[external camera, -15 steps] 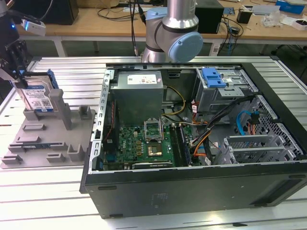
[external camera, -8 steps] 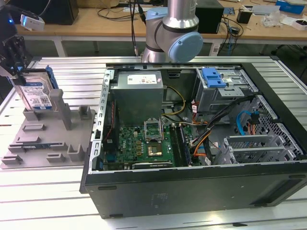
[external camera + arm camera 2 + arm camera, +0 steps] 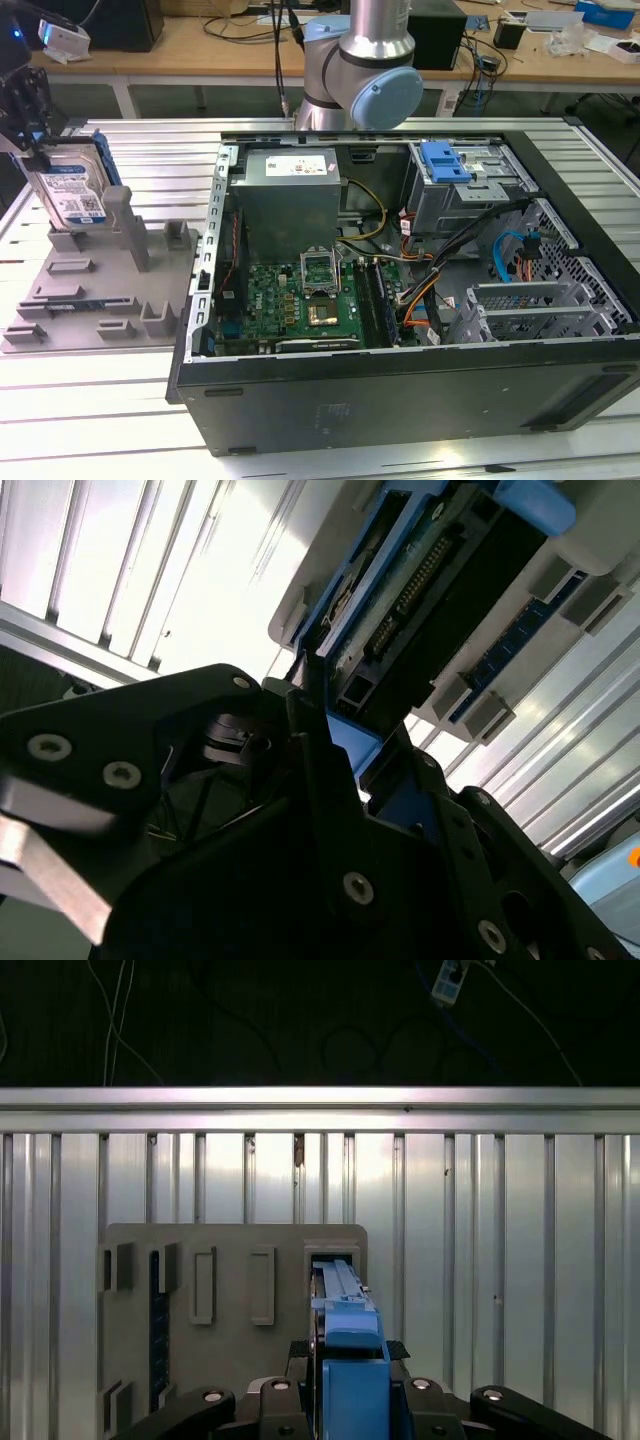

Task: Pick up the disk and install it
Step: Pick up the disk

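Status at this moment: the gripper (image 3: 38, 150) is at the exterior view's far left, over the grey fixture (image 3: 90, 300) on the slatted counter (image 3: 100, 430). The disk (image 3: 72, 192) stands upright on edge in that fixture, label facing the camera. In the first wrist view its blue carrier frame (image 3: 348, 1355) sits between the fingers (image 3: 298, 1352), which I judge to be pinching it from both sides. I cannot tell whether its lower edge has cleared the fixture slot. I assess the grasp as made and the lift as barely begun at most. Transfer and installation are outstanding: the open computer case (image 3: 400, 400) lies well apart toward the exterior view's right, and its drive cage (image 3: 470, 190) has not yet received the disk.
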Controlling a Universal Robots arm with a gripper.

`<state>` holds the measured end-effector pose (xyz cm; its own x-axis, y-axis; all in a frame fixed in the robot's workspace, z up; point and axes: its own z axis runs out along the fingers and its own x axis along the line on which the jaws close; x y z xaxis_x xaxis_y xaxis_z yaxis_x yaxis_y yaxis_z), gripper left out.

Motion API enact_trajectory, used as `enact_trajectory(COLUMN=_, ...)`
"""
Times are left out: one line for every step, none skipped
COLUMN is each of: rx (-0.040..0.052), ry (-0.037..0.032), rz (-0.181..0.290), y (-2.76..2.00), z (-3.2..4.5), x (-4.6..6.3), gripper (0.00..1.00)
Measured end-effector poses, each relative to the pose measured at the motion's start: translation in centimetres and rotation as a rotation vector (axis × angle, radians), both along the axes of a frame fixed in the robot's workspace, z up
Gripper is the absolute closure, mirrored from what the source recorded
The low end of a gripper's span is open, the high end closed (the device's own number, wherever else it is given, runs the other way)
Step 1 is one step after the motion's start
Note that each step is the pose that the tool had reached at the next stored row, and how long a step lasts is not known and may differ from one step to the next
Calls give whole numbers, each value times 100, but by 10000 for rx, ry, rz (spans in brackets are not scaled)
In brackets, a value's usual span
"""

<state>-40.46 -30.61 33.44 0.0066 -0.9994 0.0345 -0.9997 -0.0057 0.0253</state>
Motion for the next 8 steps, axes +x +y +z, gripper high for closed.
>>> enact_trajectory(rx=-1, ry=0, rz=0, y=0, z=20, x=0, gripper=63)
enact_trajectory(rx=-3, ry=0, rz=0, y=0, z=38, x=0, gripper=63)
enact_trajectory(rx=-4, ry=0, rz=0, y=0, z=64, x=0, gripper=63)
enact_trajectory(rx=-5, ry=0, rz=0, y=0, z=81, x=0, gripper=63)
enact_trajectory(rx=-6, ry=-1, rz=0, y=0, z=96, x=0, gripper=63)
enact_trajectory(rx=-7, ry=0, rz=0, y=0, z=113, x=0, gripper=63)
enact_trajectory(rx=-7, ry=0, rz=0, y=0, z=130, x=0, gripper=63)
enact_trajectory(rx=-7, ry=0, rz=0, y=0, z=151, x=0, gripper=63)
